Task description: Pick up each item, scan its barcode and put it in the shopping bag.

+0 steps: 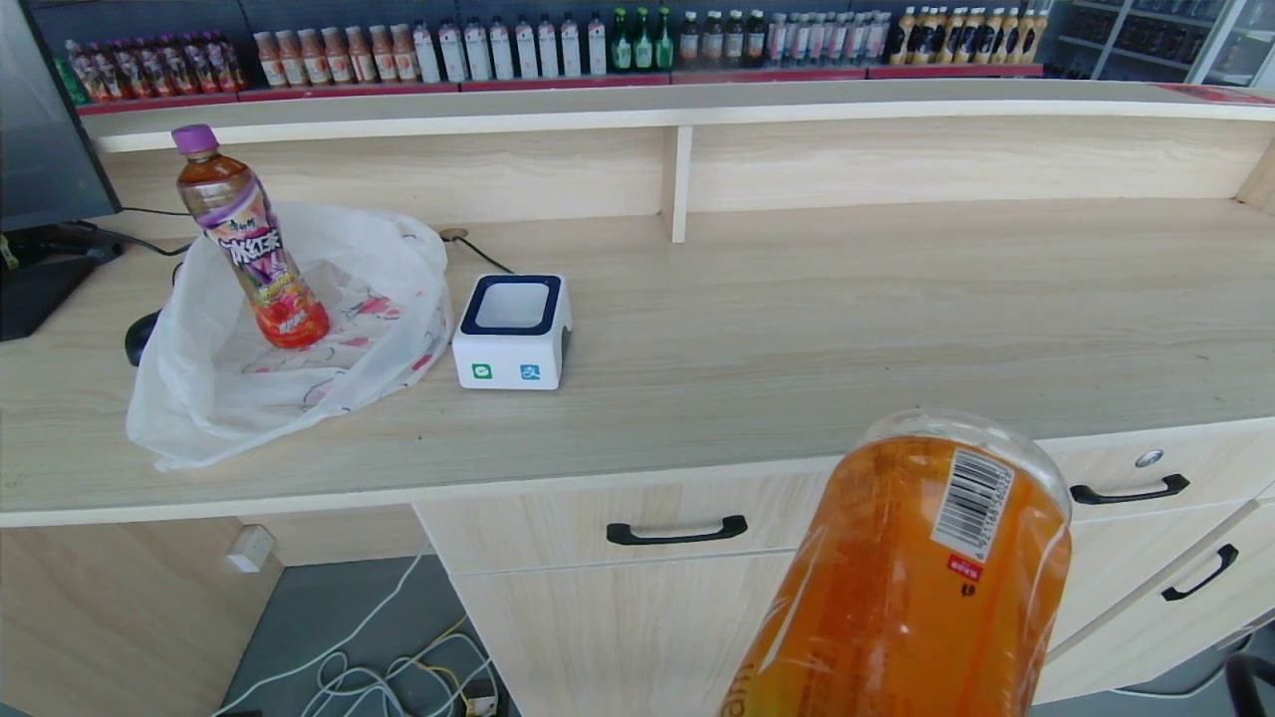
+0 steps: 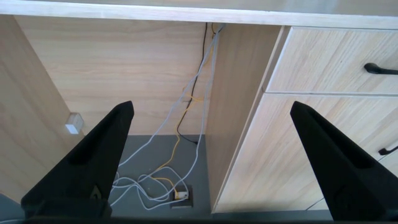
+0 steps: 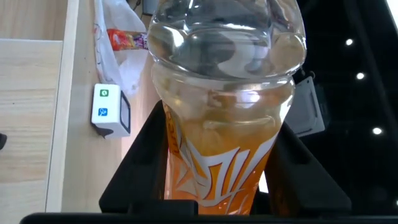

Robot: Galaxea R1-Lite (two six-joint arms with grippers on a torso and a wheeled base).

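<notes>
Orange drink fills the nearest bottle [image 1: 926, 578], which is held tilted in front of the counter's near edge, at the robot's right, with its barcode [image 1: 971, 503] turned upward; part of the drawer fronts is hidden behind it. The right gripper [image 3: 221, 168] is seen clamped on this bottle, one black finger pressed against each side. The left gripper [image 2: 211, 162] is shown low before the cupboard fronts, its fingers spread wide apart; loose cables [image 2: 140, 185] lie on the floor beyond it. Three black drawer handles [image 1: 677, 531] are counted beneath the wooden counter [image 1: 797, 329]. On the counter, one white scanner [image 1: 513, 334] with a dark-blue rim is placed just beside one translucent shopping bag [image 1: 199, 398], in which a second bottle [image 1: 249, 239], purple-capped, stands on its base. A dark monitor [image 1: 40, 119] is set at the far left, and rows of shelf bottles [image 1: 637, 45] are lined up behind the counter.
</notes>
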